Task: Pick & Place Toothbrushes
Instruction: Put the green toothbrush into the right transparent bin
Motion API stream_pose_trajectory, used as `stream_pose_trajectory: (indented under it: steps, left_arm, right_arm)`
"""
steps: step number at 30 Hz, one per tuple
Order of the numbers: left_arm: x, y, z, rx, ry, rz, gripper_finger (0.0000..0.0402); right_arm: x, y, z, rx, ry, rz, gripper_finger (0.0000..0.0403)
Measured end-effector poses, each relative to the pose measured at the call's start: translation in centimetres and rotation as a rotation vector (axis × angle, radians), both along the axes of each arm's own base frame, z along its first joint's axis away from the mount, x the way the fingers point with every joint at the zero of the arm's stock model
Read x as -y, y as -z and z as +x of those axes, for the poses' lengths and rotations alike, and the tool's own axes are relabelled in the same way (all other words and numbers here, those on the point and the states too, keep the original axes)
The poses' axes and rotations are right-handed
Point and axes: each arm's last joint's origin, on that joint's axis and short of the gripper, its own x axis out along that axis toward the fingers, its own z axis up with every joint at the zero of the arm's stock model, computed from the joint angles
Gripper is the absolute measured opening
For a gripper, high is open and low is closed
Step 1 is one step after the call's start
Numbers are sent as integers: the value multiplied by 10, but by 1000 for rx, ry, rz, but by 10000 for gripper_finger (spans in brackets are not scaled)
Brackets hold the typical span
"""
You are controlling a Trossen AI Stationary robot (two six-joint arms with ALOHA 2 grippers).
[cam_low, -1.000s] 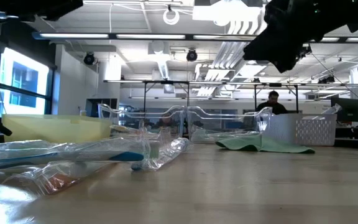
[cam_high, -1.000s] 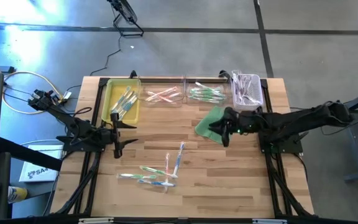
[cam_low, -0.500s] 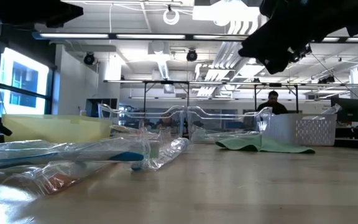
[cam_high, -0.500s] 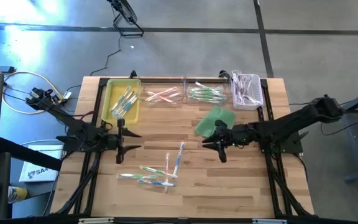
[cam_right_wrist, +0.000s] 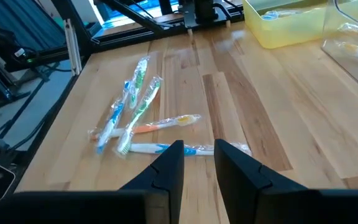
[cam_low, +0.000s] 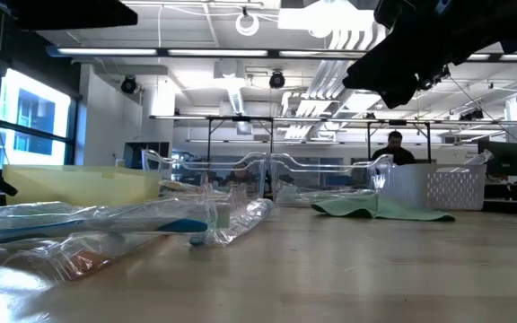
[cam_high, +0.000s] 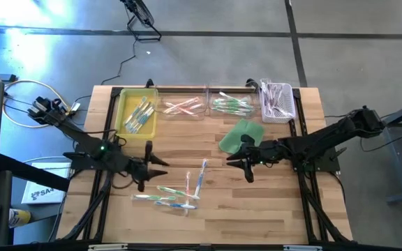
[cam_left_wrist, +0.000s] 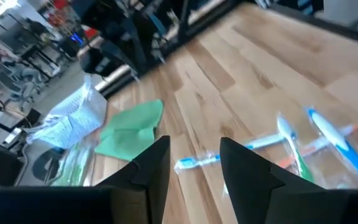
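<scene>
The left gripper (cam_high: 158, 162) hangs with its fingers parted and empty beside the loose toothbrushes (cam_high: 176, 189) lying in the middle of the table (cam_high: 257, 209) (more sit in the yellow tray (cam_high: 124, 111) at the back). The right gripper (cam_high: 237, 160), narrowly parted and empty, hovers by the green cloth (cam_high: 237, 135).

An open-plan robotics lab: bare ceiling ducts (cam_low: 330, 99) and strip lights (cam_low: 151, 52) overhead, concrete floor (cam_high: 208, 63), a person (cam_low: 395, 149) at far desks beside monitors (cam_low: 508, 158)
</scene>
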Motion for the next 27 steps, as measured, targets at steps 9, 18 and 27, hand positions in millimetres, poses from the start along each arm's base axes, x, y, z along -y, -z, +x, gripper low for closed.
stream_pose_trajectory:
  steps: [9, 18, 27]
  left_arm:
    - [10, -3, 15, -30, -1, 15, 134]
    - [11, -5, 17, -14, -1, -33, 134]
    - [19, 5, 29, -58, 38, -25, 134]
  right_arm:
    - [0, 0, 0, 3, 1, 5, 81]
    - [0, -1, 0, 13, 14, -2, 81]
    - [1, -1, 0, 15, 6, -53, 81]
